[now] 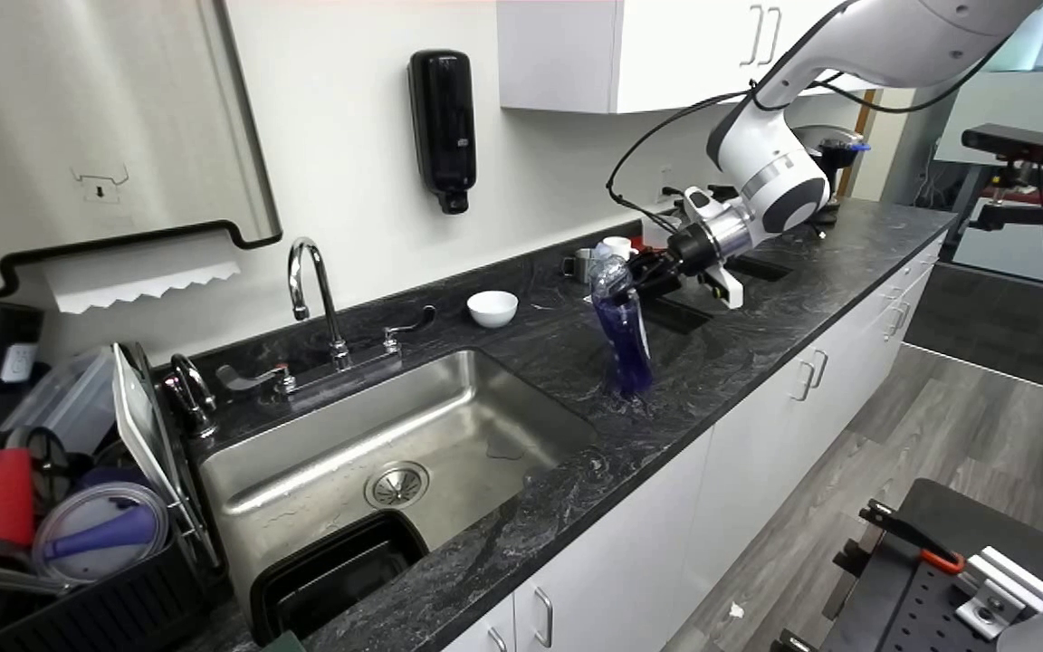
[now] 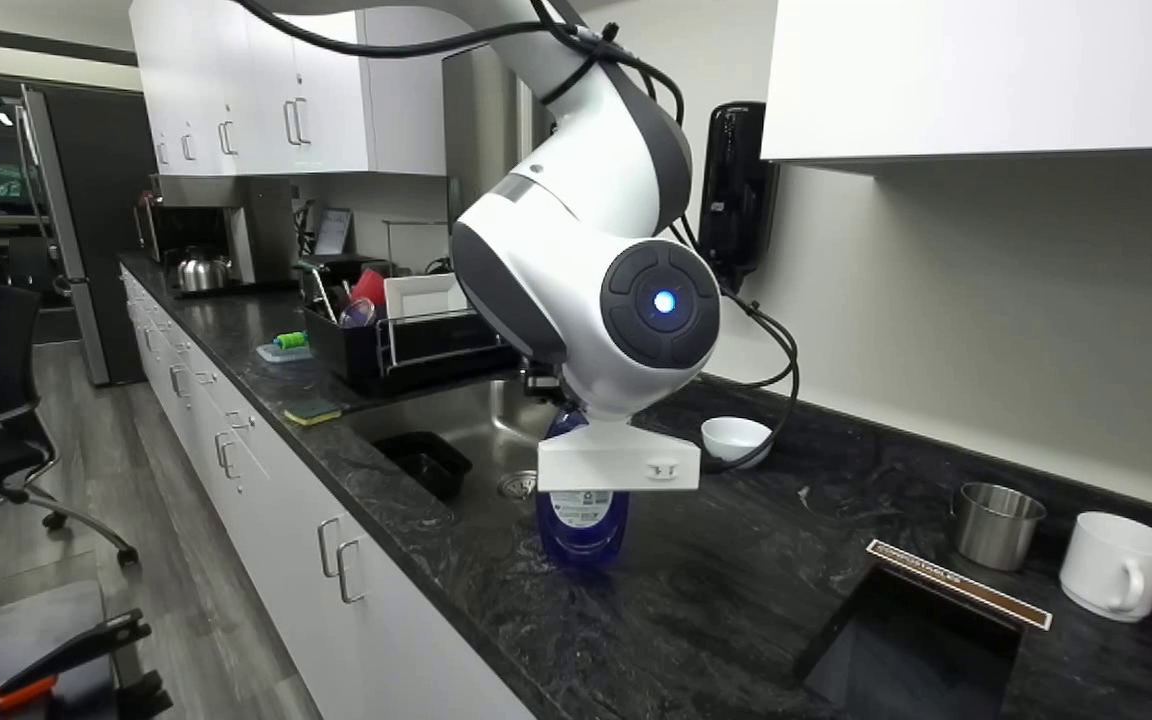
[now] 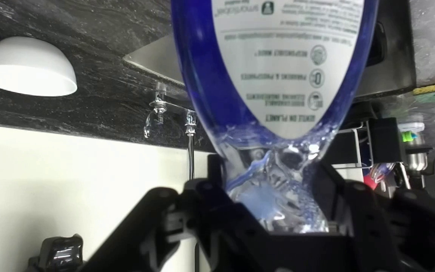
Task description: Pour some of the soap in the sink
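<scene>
The soap (image 1: 626,353) is a clear bottle of deep blue liquid with a white label. It stands nearly upright, leaning slightly, over the counter right beside the sink. I cannot tell whether its base touches the counter. It (image 2: 581,535) also shows partly behind the arm and large in the wrist view (image 3: 278,75), with bubbles in its clear neck. My gripper (image 1: 619,288) is shut around the bottle's narrow upper part, a finger on each side (image 3: 266,181). No cap can be made out. The steel sink (image 1: 476,407) has a round drain and chrome faucet; it also shows behind the bottle (image 2: 501,410).
A black tub (image 1: 340,570) sits in the sink's near corner. A full dish rack (image 2: 346,345) stands beyond the sink. A white bowl (image 1: 492,309) is by the wall. A steel cup (image 2: 998,525) and white mug (image 2: 1116,565) stand near a counter opening. A black dispenser (image 1: 443,127) hangs above.
</scene>
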